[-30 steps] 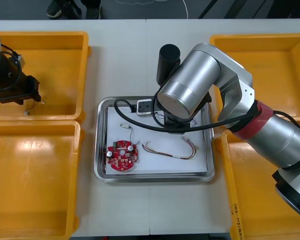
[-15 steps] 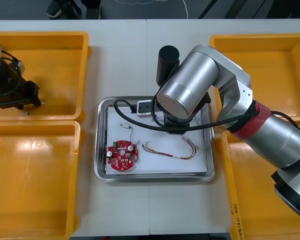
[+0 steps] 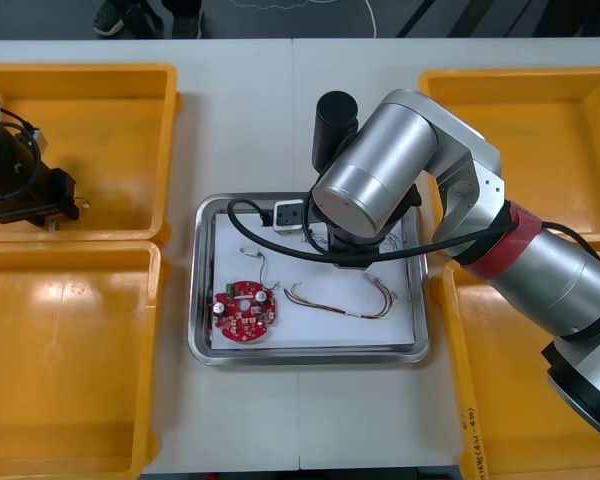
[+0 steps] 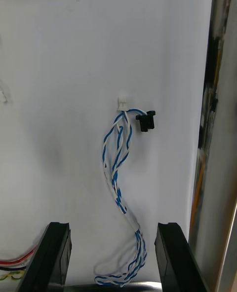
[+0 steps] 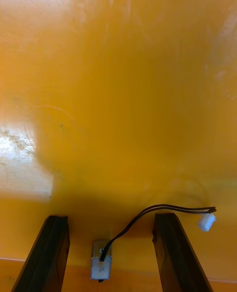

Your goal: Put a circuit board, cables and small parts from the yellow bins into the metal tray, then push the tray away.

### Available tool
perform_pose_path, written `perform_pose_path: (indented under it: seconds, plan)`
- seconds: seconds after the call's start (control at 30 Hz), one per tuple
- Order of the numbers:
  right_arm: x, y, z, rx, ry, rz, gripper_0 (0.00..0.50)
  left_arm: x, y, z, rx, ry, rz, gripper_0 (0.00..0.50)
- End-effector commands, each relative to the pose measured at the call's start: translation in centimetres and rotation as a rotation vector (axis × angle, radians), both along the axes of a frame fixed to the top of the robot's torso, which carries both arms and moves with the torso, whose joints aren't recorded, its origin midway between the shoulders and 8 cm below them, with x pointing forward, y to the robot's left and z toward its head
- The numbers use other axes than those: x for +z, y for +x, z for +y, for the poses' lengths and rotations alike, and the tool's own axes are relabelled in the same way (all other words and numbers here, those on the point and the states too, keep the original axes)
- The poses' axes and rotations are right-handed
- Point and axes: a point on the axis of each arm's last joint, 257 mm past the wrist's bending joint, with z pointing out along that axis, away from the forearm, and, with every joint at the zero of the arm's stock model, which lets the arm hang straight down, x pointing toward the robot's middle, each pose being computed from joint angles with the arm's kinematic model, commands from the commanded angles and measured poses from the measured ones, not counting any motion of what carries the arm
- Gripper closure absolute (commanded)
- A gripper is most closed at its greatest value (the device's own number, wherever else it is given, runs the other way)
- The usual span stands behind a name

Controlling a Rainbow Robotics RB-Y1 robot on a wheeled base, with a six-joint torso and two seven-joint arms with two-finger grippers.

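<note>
**Metal tray and far left bin: both grippers open over loose items**

Entry 1. The right gripper (image 4: 113, 260) is hanging low over the far right part of the metal tray (image 3: 206, 350), beneath the bulk of the right arm (image 3: 400, 170). Its fingers (image 4: 55, 252) are standing wide apart and are gripping nothing. The twisted blue and white cable (image 4: 118, 173) is lying loose on the tray's white inside. Its looped end is sitting between the two fingers and touching neither. Its white plug and a small black connector (image 4: 146, 121) are lying farther out, near the tray's shiny wall.

Entry 2. The left gripper (image 3: 58, 208) is hovering inside the far yellow bin on the left (image 3: 100, 74), close to that bin's near wall. Its fingers (image 5: 49, 252) are spread wide and are clamping nothing. A small metal part (image 5: 101, 266) is lying on the bin floor between them. A thin black lead (image 5: 148, 213) is running from it to a white plug (image 5: 206, 221) just past one fingertip.

Entry 3. In the tray, the round red circuit board (image 3: 245, 311) is lying at the near left. The red and yellow cable (image 3: 340, 303) is lying just beside it, toward the right. The right arm's own black cable (image 3: 242, 225) is curving above the tray.
</note>
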Motion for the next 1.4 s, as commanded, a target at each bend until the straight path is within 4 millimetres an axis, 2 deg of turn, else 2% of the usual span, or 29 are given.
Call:
perform_pose_path:
  seconds: [0.03,0.07,0.1,0.13,0.3,0.5,0.67,0.8,1.0,1.17,1.4]
  plan:
    - [2.8,0.5,1.5,0.028,0.012,-0.044,0.0,0.5,-0.5,2.4,-0.055,0.059,-0.007,0.056]
    - [3.2,0.5,1.1,0.018,0.01,-0.042,0.0,0.5,-0.5,2.4,-0.058,0.058,-0.007,0.262]
    - [3.7,0.4,1.1,0.018,0.013,-0.041,0.0,0.4,-0.6,2.4,-0.056,0.058,-0.002,0.43]
    - [4.0,0.4,0.8,0.012,0.013,-0.037,0.0,0.3,-0.6,2.3,-0.059,0.057,-0.002,0.497]
    - [5.9,0.1,-0.1,-0.01,0.034,-0.019,0.0,0.4,-0.5,2.1,-0.061,0.055,-0.004,0.5]
    - [9.5,-0.7,-2.6,-0.054,0.088,0.003,0.0,0.5,-0.3,2.0,-0.058,0.052,-0.007,0.5]
    - [13.4,0.0,-4.8,-0.109,0.214,-0.009,0.0,3.0,1.2,1.2,-0.063,0.056,-0.075,0.5]
    - [15.0,0.4,-6.7,-0.179,0.285,-0.006,0.0,5.6,2.4,0.6,-0.074,0.058,-0.146,0.5]
    - [15.9,0.3,-9.2,-0.318,0.354,0.02,0.0,8.9,3.0,0.1,-0.088,0.059,-0.214,0.5]
    - [16.5,-0.4,-10.2,-0.417,0.417,0.047,0.0,11.7,2.8,-0.3,-0.102,0.067,-0.252,0.5]
    - [17.6,-1.8,-13.0,-0.613,0.582,0.044,0.0,13.9,2.0,-0.6,-0.112,0.067,-0.272,0.5]
